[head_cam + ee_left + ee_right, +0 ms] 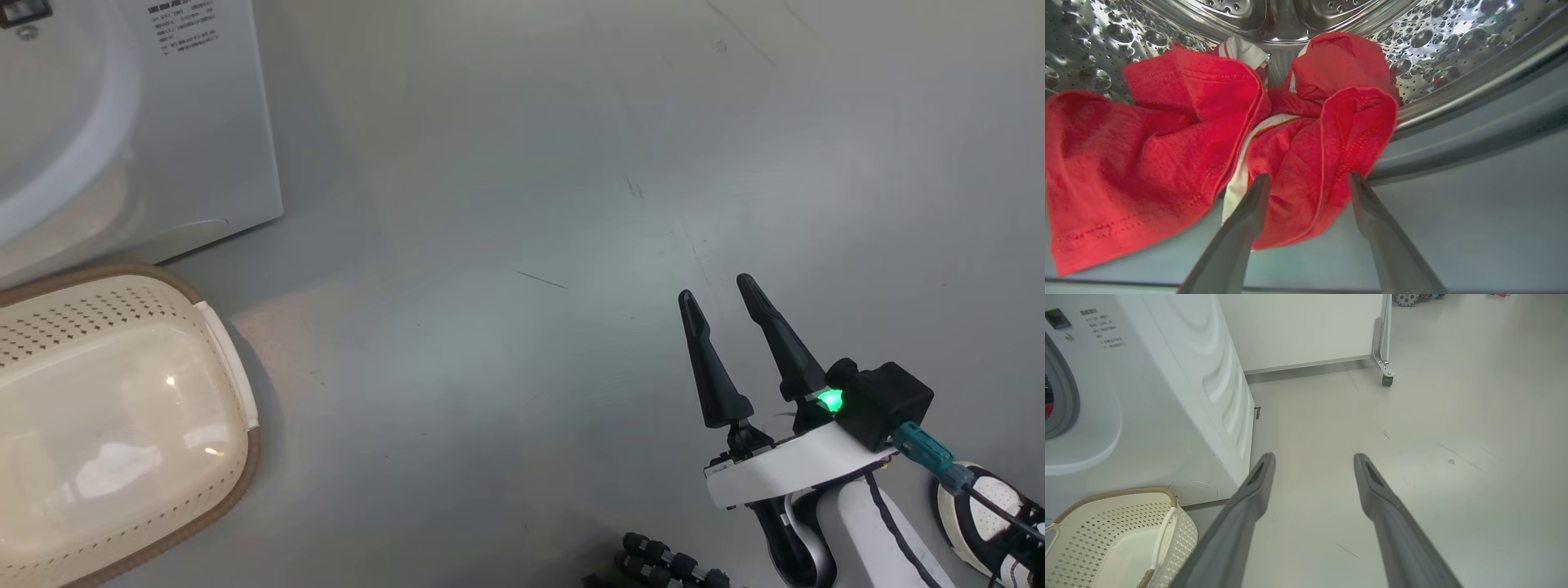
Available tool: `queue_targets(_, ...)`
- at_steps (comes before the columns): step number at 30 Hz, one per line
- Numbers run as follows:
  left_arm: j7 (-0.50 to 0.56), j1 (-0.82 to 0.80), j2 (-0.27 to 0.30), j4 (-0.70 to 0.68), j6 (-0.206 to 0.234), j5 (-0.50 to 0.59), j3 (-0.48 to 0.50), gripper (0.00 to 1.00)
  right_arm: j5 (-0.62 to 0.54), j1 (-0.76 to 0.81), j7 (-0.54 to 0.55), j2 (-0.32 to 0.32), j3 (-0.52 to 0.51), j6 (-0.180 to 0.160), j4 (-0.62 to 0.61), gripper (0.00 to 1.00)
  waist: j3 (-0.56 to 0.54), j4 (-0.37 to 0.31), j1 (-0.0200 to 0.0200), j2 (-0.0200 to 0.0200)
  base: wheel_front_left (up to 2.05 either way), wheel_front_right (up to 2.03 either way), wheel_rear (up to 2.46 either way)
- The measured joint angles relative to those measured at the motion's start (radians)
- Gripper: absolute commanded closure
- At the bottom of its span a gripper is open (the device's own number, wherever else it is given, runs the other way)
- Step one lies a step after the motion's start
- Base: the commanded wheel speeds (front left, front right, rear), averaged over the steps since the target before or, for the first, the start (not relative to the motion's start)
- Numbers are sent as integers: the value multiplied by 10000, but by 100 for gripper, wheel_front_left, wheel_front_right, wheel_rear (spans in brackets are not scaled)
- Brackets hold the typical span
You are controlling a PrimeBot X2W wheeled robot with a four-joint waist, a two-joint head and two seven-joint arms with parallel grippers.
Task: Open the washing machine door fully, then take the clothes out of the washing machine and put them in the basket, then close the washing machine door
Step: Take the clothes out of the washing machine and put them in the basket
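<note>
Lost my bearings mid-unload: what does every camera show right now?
washing machine: one, white, left of the right wrist view
drum: one, perforated steel, around the clothes
clothes: one bundle, red with white trim, in the drum's mouth
basket: one, cream with brown rim, on the floor before the machine, empty where visible
floor: grey
panel: one, white, on a castor, beyond the machine
shoe: one, white and black, head view's lower right
left pincer: dark, open, fingers astride a red fold
right pincer: dark, open, over the floor
</note>
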Motion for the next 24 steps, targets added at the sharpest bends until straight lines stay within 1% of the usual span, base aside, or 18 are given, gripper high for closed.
queue_targets(4, 153, -276, 8, 222, 2, -6, 33, 0, 81, -160, -2, 6, 98, -40, -61, 0, 124, -87, 0, 0, 0, 0, 0)
queue_targets(5, 180, -469, 8, 349, 21, -6, 8, 0, 311, -167, -2, 10, 98, -104, -115, 0, 180, -118, 0, 0, 0, 0, 0)
queue_targets(7, 198, -609, 8, 531, 104, -4, 10, 0, 378, -173, -2, 10, 104, -105, -117, 0, 212, -142, 0, 0, 0, 0, 0)
queue_targets(9, 316, -682, 8, 713, 186, -4, 19, 0, 378, -202, -2, 10, 140, -174, -117, 0, 236, -161, 0, 0, 0, 0, 0)
queue_targets(13, 364, -858, 44, 963, 270, 50, -6, 0, 349, -285, -2, 13, 201, -182, -125, 0, 279, -197, 0, 0, 0, 0, 0)
queue_targets(17, 399, -1034, 69, 1220, 353, 117, -33, 0, 318, -314, -4, 13, 244, -261, -150, 0, 303, -218, 0, 0, 0, 0, 0)
queue_targets(24, 489, -1210, 117, 1565, 368, 176, -65, 0, 314, -314, -4, 13, 297, -280, -150, 0, 311, -235, 0, 0, 0, 0, 0)
